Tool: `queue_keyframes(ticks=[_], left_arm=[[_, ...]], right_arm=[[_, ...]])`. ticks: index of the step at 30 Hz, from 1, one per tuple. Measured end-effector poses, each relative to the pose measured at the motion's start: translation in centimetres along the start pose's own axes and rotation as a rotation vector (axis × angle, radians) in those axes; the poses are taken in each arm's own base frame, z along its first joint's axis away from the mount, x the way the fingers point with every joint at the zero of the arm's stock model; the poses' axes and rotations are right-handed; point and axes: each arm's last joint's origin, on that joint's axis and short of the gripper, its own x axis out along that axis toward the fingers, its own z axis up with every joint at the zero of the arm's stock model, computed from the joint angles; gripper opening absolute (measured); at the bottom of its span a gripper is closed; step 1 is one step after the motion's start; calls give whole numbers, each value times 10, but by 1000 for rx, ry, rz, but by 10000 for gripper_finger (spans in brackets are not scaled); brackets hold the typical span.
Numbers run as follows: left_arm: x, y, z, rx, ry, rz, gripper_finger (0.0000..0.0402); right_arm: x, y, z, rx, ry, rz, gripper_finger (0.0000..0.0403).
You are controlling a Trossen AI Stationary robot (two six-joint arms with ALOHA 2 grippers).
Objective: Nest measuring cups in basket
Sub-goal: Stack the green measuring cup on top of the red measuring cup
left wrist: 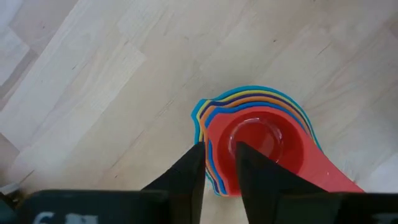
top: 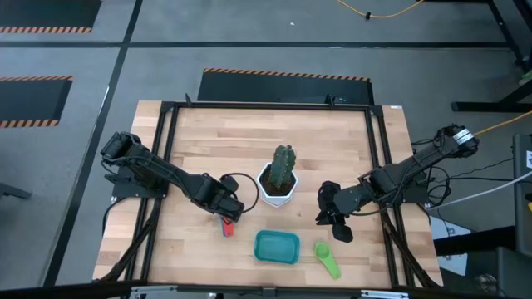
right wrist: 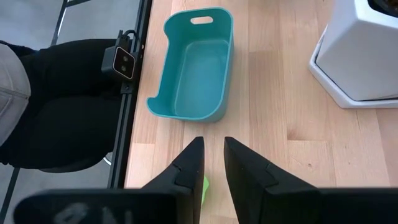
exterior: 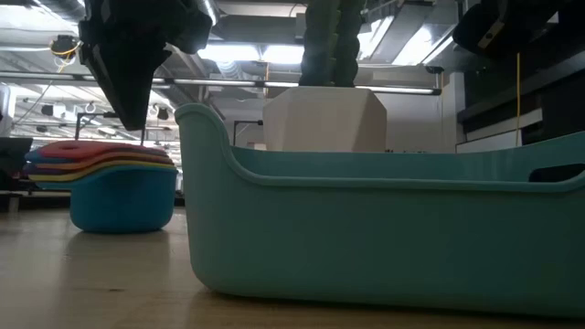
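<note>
Directly beneath the left gripper (left wrist: pixel 219 163), whose two dark fingers stand narrowly parted and hold nothing, sits the nested stack of round plastic measuring cups (left wrist: pixel 258 140), red on top with orange, yellow and blue rims showing under it; the fingertips hang over the stack's near rim, one inside the red bowl's edge and one just outside, apparently without touching it. The red flat handle points away to one side of the fingers, so I judge a pinch on the rim the likelier next grip. Beyond the stack, toward the right arm, lies the small teal rounded-rectangular plastic basket (top: pixel 277 246), empty on the wooden table (top: pixel 208 149). The right gripper (right wrist: pixel 212 163), fingers slightly apart and empty, hovers with the basket's short end straight ahead, its long axis in line with the fingers, and a single green plastic measuring cup (top: pixel 326 257) just under the fingertips. Farther off stands the white pot with a green cactus (top: pixel 279 178).
</note>
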Motion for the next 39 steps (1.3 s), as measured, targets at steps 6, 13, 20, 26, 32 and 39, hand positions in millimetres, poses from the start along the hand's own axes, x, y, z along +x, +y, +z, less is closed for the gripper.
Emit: queue_keyframes(ticks=[6, 13, 20, 26, 32, 39], left_arm=[[-1, -2, -2, 11, -71, 14, 88], [-3, -7, -7, 28, -85, -9, 85], [-4, -9, -9, 33, -89, -25, 85], [-4, -10, -9, 30, -92, -33, 85], [-4, -10, -9, 29, -91, -33, 85], [-4, -10, -8, 29, -91, -33, 85]], right_arm=[[0, 2, -1, 2, 4, 7, 68], [6, 19, -13, 61, 57, 39, 68], [32, 35, -32, 8, 168, 24, 68], [56, 36, -44, 8, 246, -26, 68], [74, 33, -51, 24, 302, -76, 68], [90, 28, -62, 85, 390, -131, 68]])
